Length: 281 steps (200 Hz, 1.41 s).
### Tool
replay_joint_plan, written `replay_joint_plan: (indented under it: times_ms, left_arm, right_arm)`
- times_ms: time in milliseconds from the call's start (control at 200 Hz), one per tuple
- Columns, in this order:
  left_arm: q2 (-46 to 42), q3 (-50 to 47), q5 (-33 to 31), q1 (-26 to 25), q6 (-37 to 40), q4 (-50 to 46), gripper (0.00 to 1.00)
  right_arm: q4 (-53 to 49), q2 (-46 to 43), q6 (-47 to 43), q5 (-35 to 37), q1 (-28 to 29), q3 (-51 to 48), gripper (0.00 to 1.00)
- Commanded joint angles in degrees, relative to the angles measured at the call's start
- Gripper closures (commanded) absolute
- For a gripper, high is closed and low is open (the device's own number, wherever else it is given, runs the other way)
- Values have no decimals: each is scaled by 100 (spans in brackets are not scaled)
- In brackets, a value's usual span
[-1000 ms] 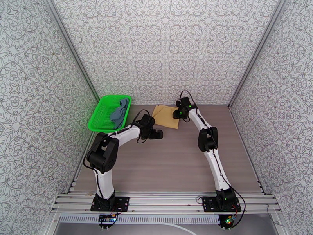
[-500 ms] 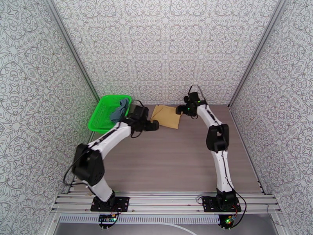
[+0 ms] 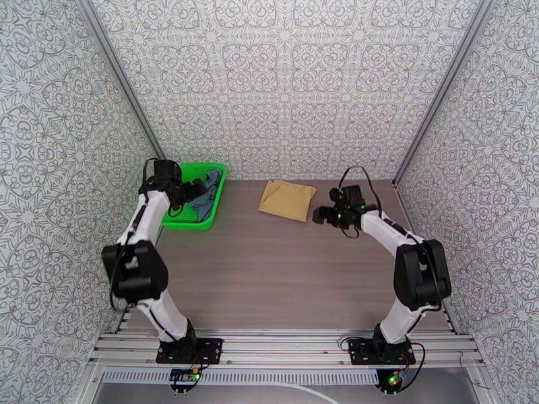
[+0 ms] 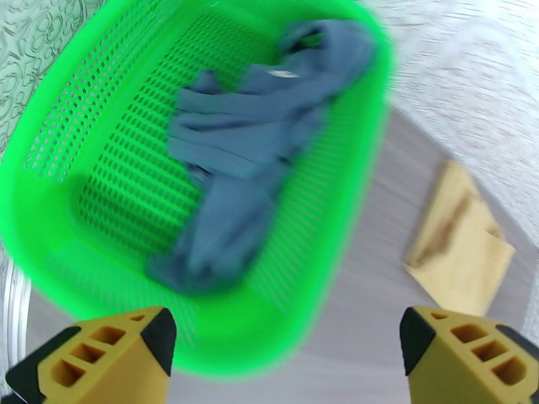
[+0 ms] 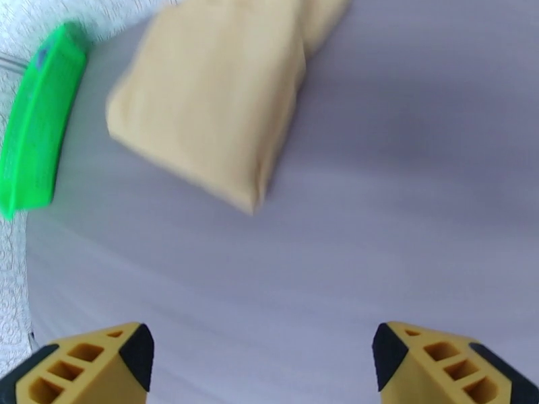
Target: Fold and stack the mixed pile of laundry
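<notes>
Slate-blue tank top [image 4: 249, 156] lies crumpled in the green basket [image 4: 20, 203], upper centre, seemingly directly ahead of the wide-open, empty left gripper [image 4: 286, 341].

Left gripper [image 4: 286, 334] swung over basket [image 3: 182, 225]; right gripper [image 5: 263, 348] withdrew.
</notes>
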Motion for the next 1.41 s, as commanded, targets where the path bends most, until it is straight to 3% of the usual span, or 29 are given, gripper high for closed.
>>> replay_joint_plan:
  times_ms: [0, 300, 470, 545, 570, 615, 675, 850, 1085, 1260, 1400]
  left_arm:
    - [716, 640, 24, 10, 451, -181, 7]
    - [2473, 2078, -948, -69, 635, -751, 6]
    - [2812, 2441, -950, -87, 622, -641, 16]
    - [2785, 2416, -939, -90, 593, -484, 29]
    - [2759, 2403, -921, -96, 599, -430, 41]
    - [2682, 2372, -924, -104, 564, -342, 77]
    - [2524, 2315, -910, -121, 559, -210, 100]
    - [1803, 2244, -987, -218, 648, -133, 100]
    - [-70, 2417, -904, -525, 686, -546, 100]
    - [-883, 3160, -794, -1157, 777, -1673, 100]
    - [-1397, 3380, -836, -2004, 767, -2238, 100]
  right_arm:
    - [351, -577, 206, -193, 202, -508, 10]
    - [420, -1275, 452, -97, 384, -1424, 12]
    - [384, -1413, 528, -106, 418, -1603, 15]
    - [313, -1493, 531, -80, 425, -1630, 16]
    - [292, -1525, 531, -55, 429, -1631, 16]
    - [249, -1587, 533, -24, 434, -1639, 16]
    - [214, -1663, 529, 1, 436, -1640, 16]
    - [143, -1837, 546, -27, 445, -1588, 16]
    - [195, -1999, 585, -176, 445, -1484, 16]
    - [236, -2093, 599, -275, 445, -1386, 16]
    - [254, -2172, 599, -312, 444, -1382, 16]
